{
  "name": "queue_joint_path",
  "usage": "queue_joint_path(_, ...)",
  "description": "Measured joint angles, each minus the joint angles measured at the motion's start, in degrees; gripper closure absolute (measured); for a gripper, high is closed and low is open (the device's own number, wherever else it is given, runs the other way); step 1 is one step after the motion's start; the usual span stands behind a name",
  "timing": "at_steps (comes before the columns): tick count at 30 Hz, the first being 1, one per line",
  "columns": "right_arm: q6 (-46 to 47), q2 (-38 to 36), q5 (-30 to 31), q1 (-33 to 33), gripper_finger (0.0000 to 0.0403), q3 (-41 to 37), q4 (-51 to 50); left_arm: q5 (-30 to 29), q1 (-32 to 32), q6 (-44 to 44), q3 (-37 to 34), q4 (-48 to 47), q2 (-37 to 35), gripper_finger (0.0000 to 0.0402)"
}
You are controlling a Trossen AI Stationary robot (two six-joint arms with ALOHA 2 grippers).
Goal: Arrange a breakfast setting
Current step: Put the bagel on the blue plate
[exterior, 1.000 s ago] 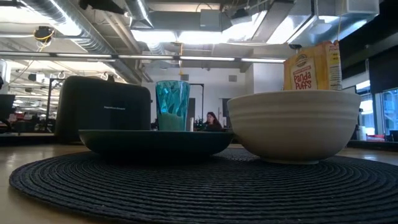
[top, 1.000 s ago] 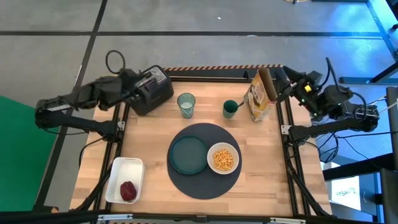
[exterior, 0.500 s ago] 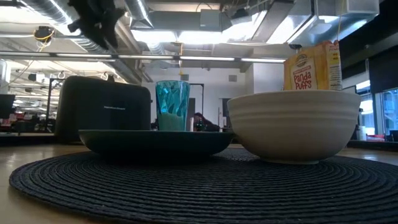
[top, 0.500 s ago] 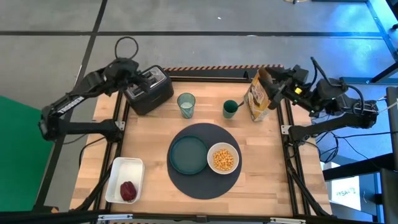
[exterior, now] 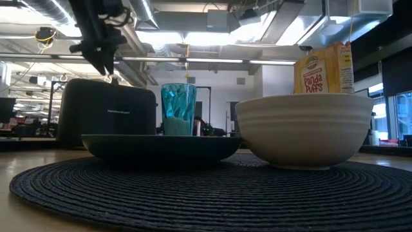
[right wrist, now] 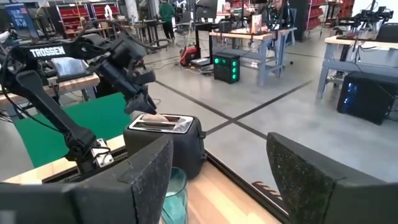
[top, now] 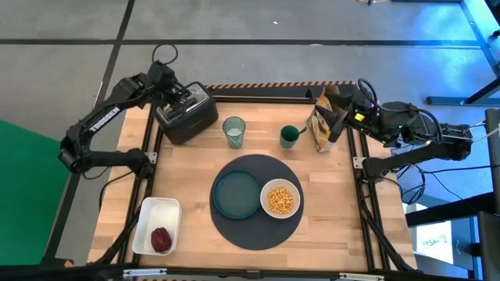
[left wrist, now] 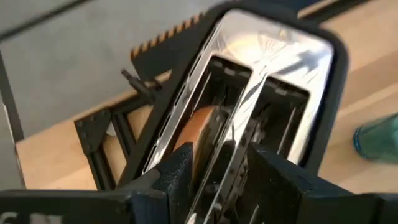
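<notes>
One bagel [left wrist: 198,127] sits in one toaster [top: 186,113] slot, left pincer [left wrist: 214,180] above.

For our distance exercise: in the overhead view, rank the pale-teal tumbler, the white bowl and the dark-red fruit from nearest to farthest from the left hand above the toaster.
From the left hand:
1. Pale-teal tumbler, just right of the toaster.
2. White bowl, on the mat's right side.
3. Dark-red fruit, in the front-left tray.

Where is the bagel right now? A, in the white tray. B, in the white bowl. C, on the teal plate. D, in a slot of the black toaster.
D: the left wrist view shows the tan bagel standing in a slot of the black toaster, with the left hand right above it.
</notes>
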Motion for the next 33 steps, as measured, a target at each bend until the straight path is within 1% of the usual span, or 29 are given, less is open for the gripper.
queue_joint_path(5, 2.24, 0.03, 0.00, 0.00, 0.0153, 0.00, 0.00, 2.79, 3.07, 1.90, 0.03, -2.17, 2.08, 0.0255)
queue_joint_path(11, 3.54, 0.03, 0.04, 0.00, 0.0153, 0.00, 0.03, 3.81, 3.88, 5.17, 0.06, -3.61, 2.30, 0.0259)
queue_joint_path(17, 4.98, 0.03, 0.83, 0.00, 0.0153, 0.00, 0.05, 2.02, 3.86, 5.30, 0.06, -3.30, 2.30, 0.0284)
queue_joint_path(22, 5.01, 0.06, 2.89, 0.00, 0.0153, 0.00, 0.13, 2.03, 3.86, 5.23, 0.05, -3.21, 2.24, 0.0288)
queue_joint_path(27, 6.00, 0.06, 3.13, -0.01, 0.0153, 0.00, 0.23, 1.28, 3.80, 6.05, 0.04, -2.69, 1.95, 0.0288)
queue_joint_path(31, 7.30, 0.06, 3.09, 0.00, 0.0153, 0.00, 0.05, -2.71, 2.63, 6.79, 0.04, -1.29, 1.95, 0.0274)
queue_joint_path(33, 7.34, 0.06, 3.10, 0.00, 0.0153, 0.00, 0.04, -3.69, 2.14, 7.04, 0.04, -1.05, 2.05, 0.0263)
